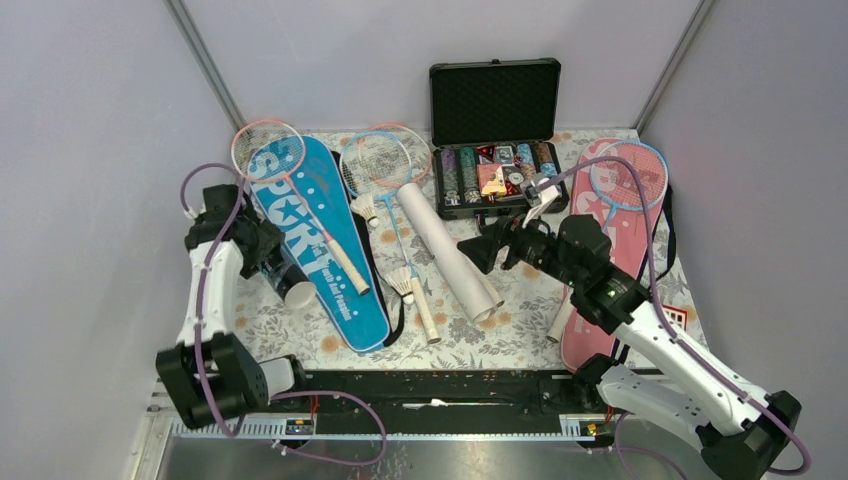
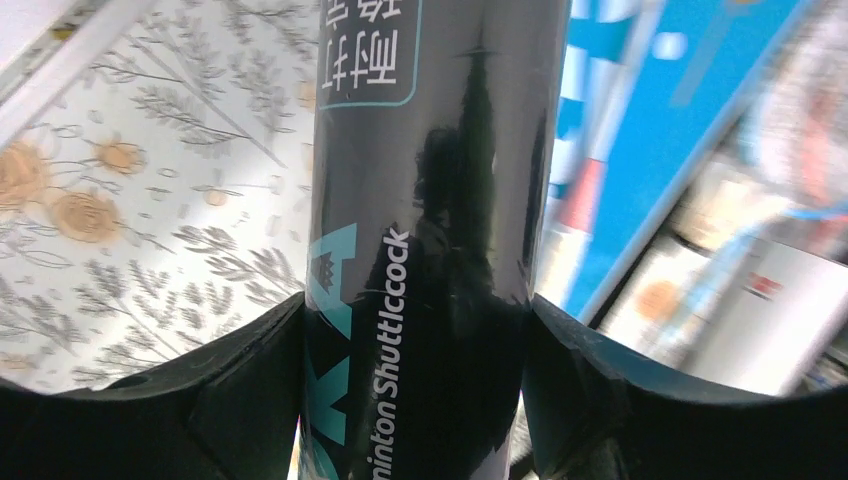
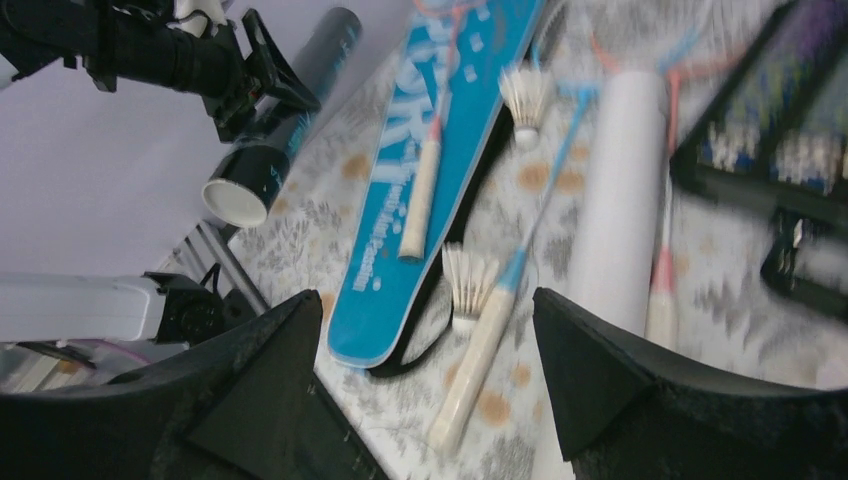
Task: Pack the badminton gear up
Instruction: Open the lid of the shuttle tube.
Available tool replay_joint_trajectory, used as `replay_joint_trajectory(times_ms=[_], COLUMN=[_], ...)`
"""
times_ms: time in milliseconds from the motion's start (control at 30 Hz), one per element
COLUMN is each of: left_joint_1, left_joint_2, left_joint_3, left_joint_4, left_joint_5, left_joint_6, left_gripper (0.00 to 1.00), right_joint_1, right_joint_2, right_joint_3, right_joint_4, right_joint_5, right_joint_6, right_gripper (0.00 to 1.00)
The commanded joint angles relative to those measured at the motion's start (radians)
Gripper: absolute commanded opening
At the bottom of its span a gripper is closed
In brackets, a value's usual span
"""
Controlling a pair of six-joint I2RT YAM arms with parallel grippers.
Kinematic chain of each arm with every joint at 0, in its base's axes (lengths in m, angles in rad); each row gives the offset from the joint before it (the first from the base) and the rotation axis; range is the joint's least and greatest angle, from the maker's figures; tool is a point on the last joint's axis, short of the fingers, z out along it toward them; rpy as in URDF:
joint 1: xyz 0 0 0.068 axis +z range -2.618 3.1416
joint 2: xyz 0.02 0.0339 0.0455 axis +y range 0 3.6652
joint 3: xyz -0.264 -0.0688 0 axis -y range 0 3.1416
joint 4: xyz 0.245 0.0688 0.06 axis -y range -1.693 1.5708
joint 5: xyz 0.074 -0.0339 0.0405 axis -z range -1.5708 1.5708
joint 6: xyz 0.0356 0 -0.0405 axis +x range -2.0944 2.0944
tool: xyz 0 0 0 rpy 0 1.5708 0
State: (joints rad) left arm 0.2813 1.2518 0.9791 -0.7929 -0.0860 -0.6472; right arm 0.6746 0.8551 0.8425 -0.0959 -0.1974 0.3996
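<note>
two things worry us here. the dark shuttlecock tube (image 2: 430,150) is glossy and long, and the left gripper (image 2: 415,330) has it by the barrel, with a good part of its length sticking out toward the near edge. a quick swing could let it turn or slide between the fingers, or knock its pale end against the blue "sport" cover (image 1: 320,240) just beside it. we cannot tell whether that end is capped or open, so lining anything up with it is a guess.

the other risk is with the feather shuttlecocks. the nearer shuttlecock (image 3: 465,285) lies just beside the grip of a light-blue racket (image 3: 480,350) — a wide reach there could catch the handle and drag the racket, and a hard squeeze would crush the feathers.

as for the hands: the left one is closed firmly on the dark tube, both fingers pressed to its sides, holding it tilted near the left edge and, as we judge it, lifted off the floral cloth (image 2: 130,190). the right gripper (image 3: 425,300) is spread wide, holds nothing and touches nothing. it hovers over the middle of the counter, near the white tube (image 1: 447,250).
</note>
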Motion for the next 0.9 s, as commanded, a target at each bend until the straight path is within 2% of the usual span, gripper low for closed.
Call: replay_joint_trajectory(times_ms=[0, 67, 133, 267, 367, 533, 733, 867], left_joint_1=[0.004, -0.022, -0.095, -0.174, -0.247, -0.333, -0.46, -0.514], left_joint_2=[-0.146, -0.156, -0.152, -0.217, -0.274, -0.276, -0.268, -0.253], left_joint_3=[0.122, 0.205, 0.265, 0.271, 0.263, 0.259, 0.273, 0.275], left_joint_4=[-0.052, -0.126, -0.174, -0.128, -0.068, -0.046, -0.037, -0.036], left_joint_5=[0.213, 0.242, 0.256, 0.372, 0.419, 0.54, 0.508, 0.497], left_joint_6=[-0.076, -0.087, -0.1, -0.177, -0.244, -0.343, -0.43, -0.467], left_gripper=[0.5, 0.5, 0.51, 0.51, 0.49, 0.47, 0.47, 0.46], right_joint_1=[0.032, 0.04, 0.044, 0.072, 0.137, 0.255, 0.355, 0.392], right_joint_2=[0.007, 0.042, 0.095, 0.194, 0.257, 0.341, 0.427, 0.473], right_joint_3=[-0.143, -0.227, -0.239, -0.143, -0.097, -0.036, 0.021, 0.063], right_joint_4=[0.594, 0.859, 0.977, 0.926, 0.858, 0.782, 0.781, 0.781], right_joint_5=[-0.153, -0.243, -0.338, -0.474, -0.483, -0.417, -0.329, -0.303], right_joint_6=[-0.263, -0.454, -0.617, -0.848, -1.023, -1.284, -1.499, -1.582], right_gripper=[0.85, 0.88, 0.89, 0.9, 0.91, 0.92, 0.95, 0.97])
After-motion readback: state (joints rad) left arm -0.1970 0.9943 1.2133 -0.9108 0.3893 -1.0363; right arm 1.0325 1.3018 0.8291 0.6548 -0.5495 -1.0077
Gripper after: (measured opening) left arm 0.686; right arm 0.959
